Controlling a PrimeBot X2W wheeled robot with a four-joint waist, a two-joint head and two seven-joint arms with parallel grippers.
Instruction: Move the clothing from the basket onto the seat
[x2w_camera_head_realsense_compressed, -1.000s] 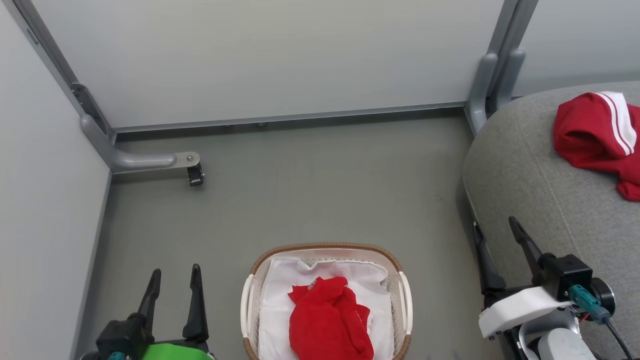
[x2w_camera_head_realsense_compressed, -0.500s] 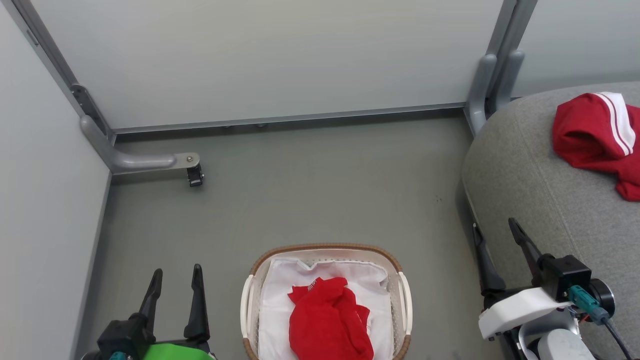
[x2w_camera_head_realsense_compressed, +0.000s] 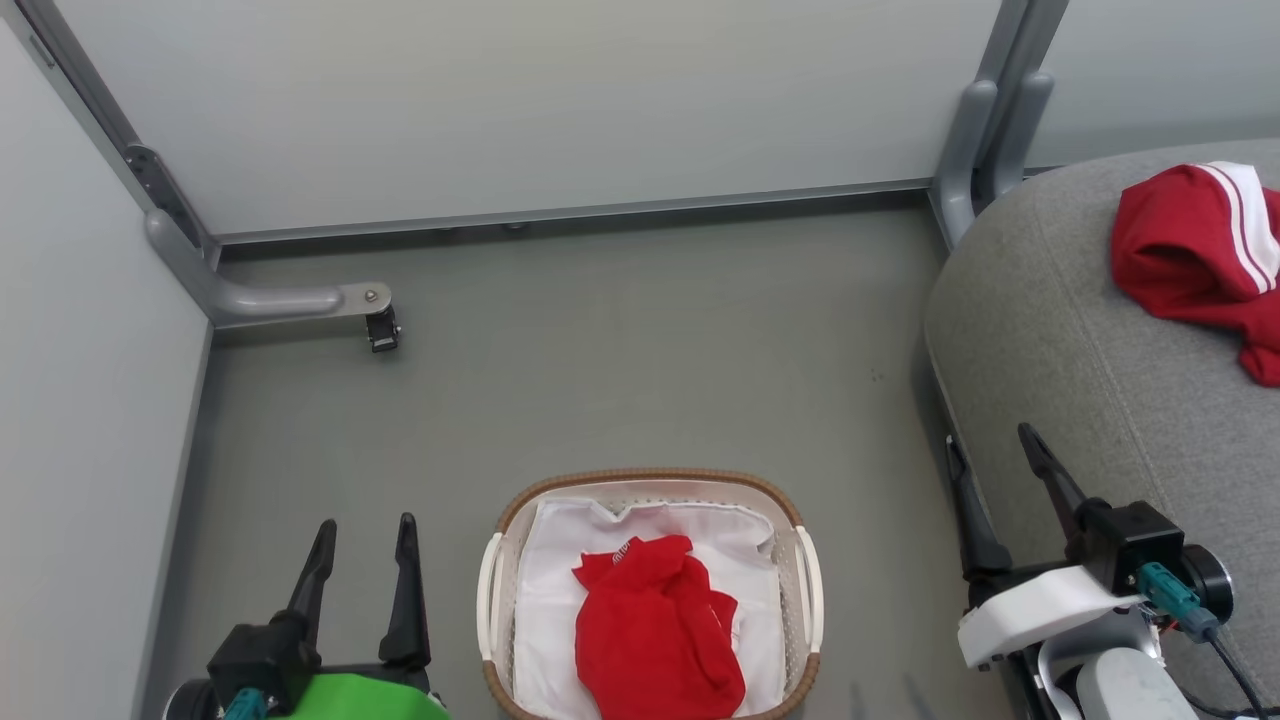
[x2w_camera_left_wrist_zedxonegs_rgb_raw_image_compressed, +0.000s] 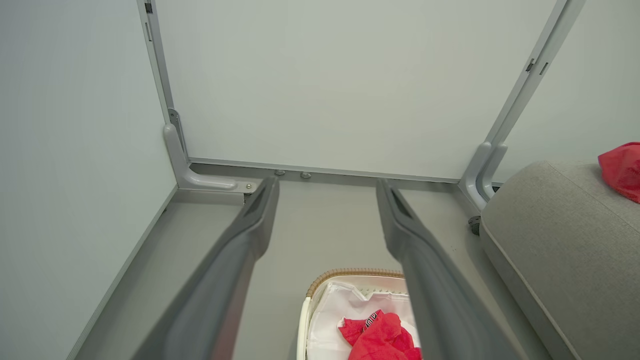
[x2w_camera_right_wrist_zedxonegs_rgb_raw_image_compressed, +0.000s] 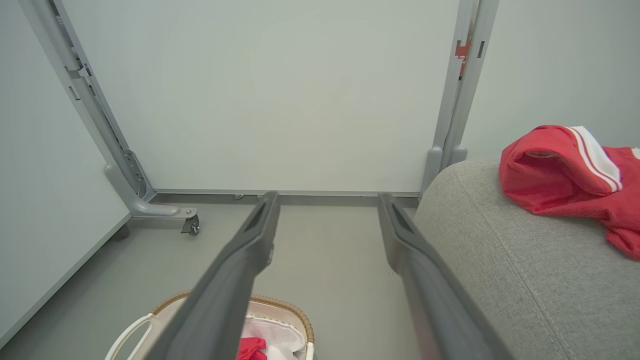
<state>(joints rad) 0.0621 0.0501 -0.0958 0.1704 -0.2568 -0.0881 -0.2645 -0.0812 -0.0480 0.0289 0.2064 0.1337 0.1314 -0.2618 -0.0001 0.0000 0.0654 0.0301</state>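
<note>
Shifted a little upward against one second ago, the whole head view together, wall frame and floor included: a move of the camera, not of the things. Seen slightly higher and closer to the basket's side than then, the left gripper, low at the left, fingers pointing up and away over the floor. Jaws parted by a moderate gap, nothing between them. Arm behind it cut off by the lower edge, apart from a green cover.

Just to the right, standing on the floor, the basket, its near end cut by the lower edge. Inside, a white liner spread over bottom and walls, and lying on it the printed red garment, crumpled in a heap. Print too small to read.

Further right, the right gripper, leaning a little to the left, fingers close along the side of the seat. Jaws apart, empty. Touching the seat or not: cannot tell.

At the far right, cut by the picture edge, the seat itself. On top of it the striped red garment, bunched, partly out of the picture, well apart from both grippers.
</note>
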